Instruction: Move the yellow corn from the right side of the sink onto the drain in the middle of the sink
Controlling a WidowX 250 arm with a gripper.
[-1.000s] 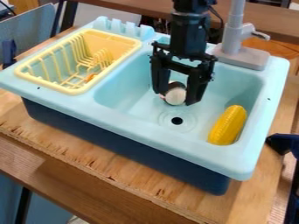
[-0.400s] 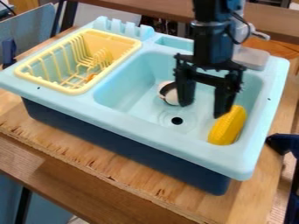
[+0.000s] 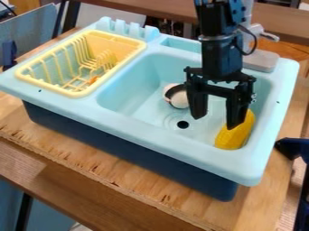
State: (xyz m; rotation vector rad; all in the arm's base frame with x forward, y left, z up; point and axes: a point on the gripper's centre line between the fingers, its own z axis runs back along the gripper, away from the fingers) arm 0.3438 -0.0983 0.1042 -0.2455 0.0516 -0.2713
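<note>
The black gripper [image 3: 214, 121] is seen over the right part of the basin of one toy sink [image 3: 145, 128], and its fingers are pointed downward. The jaws are released: they are spread well apart, and the floor of the basin is seen in the gap between them. One yellow corn cob [image 3: 234, 134] is laid in the basin at the right, along the right wall. Its far part is covered from view by the right jaw, and the rest is seen below and to the right of this jaw; whether the two are touched together cannot be told. One round white thing with a dark part [image 3: 177, 97] is placed farther to the left on the basin floor, outside the jaws, just beside the left one in the view. One drain hole [image 3: 183, 124] is found in the floor, between the round thing and the cob, nearer to the front.

At the left of the basin, one yellow dish rack [image 3: 75, 94] is set into the sink top, and one small orange piece [image 3: 93, 80] is seen in it. One grey faucet [image 3: 260, 60] is mounted at the far right, behind the arm. The sink is supported by a wooden board [image 3: 91, 158].
</note>
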